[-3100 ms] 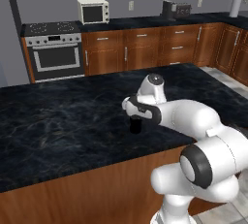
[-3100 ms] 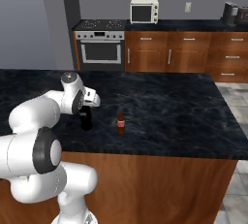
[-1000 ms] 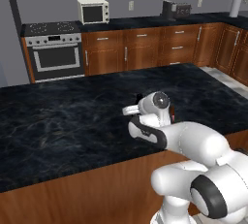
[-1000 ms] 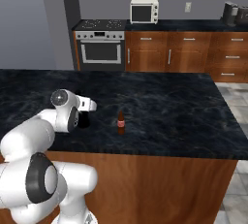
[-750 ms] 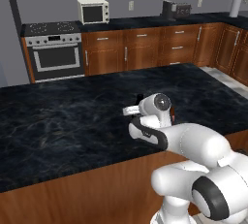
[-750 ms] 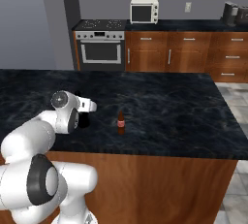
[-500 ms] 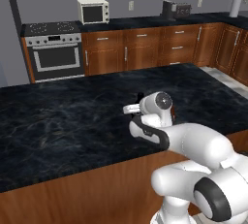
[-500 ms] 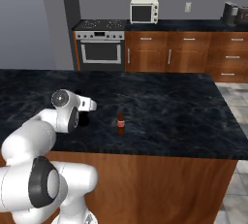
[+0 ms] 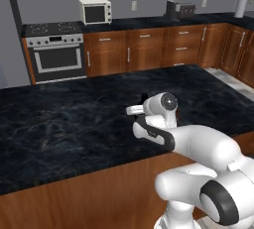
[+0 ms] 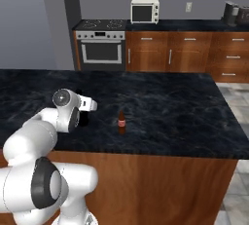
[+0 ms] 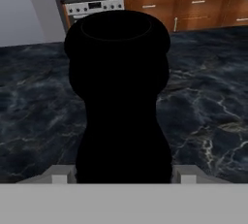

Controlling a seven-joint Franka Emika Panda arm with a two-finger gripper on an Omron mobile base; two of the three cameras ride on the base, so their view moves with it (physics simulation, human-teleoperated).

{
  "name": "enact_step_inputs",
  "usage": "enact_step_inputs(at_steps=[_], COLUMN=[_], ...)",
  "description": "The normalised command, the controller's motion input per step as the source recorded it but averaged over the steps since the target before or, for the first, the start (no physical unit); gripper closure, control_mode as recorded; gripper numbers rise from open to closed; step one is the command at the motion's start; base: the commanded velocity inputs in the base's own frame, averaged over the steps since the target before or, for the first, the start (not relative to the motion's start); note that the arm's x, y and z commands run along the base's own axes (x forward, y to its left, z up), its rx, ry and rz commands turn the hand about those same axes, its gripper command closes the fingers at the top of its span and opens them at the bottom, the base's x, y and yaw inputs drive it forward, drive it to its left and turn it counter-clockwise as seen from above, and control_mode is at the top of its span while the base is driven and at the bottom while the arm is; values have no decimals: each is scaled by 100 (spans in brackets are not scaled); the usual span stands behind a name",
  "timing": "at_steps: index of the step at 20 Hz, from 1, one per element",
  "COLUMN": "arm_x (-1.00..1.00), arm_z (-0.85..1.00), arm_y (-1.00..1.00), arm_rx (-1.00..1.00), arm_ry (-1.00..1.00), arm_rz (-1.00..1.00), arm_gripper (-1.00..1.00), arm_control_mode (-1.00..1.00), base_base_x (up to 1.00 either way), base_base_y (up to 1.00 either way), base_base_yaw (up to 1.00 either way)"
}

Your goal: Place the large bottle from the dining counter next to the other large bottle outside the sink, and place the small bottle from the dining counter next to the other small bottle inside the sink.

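Note:
On the dining counter (image 10: 185, 112) stands the large bottle (image 11: 121, 97), upright; from this close it reads as an all-black shape. My gripper (image 11: 123, 174) is around its middle, and the fingertips (image 11: 60, 174) press against both of its sides. From the right base view the gripper (image 10: 82, 118) is level with the bottle (image 10: 84, 120) near the counter's front edge. The small bottle (image 10: 121, 122), brown with a red label, stands a short way to its right. Above my hand, the bottle's dark top (image 9: 144, 96) peeks out. The sink is out of view.
The black stone top (image 9: 59, 124) stretches wide to the left and behind the bottles. Across the aisle are a steel oven (image 9: 54, 57), a microwave (image 10: 144, 10), wood cabinets (image 9: 149, 49) and a toaster (image 9: 179, 10) on the back counter.
Since the oldest frames my arm has sunk lower and the hand has settled around the large bottle. Over the last second almost nothing moves. Both bottles stand where they were.

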Motion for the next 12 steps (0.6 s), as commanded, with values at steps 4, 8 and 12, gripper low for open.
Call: enact_step_inputs(at_steps=[4, 8, 12], arm_x=[0, 0, 0], arm_z=[0, 0, 0], arm_y=[0, 0, 0], arm_rx=[0, 0, 0], arm_ry=[0, 0, 0], arm_rz=[0, 0, 0], arm_gripper=[100, 100, 100], arm_control_mode=[100, 100, 100], base_base_x=[-72, -77, -53], base_base_y=[0, 0, 0], base_base_yaw=[0, 0, 0])
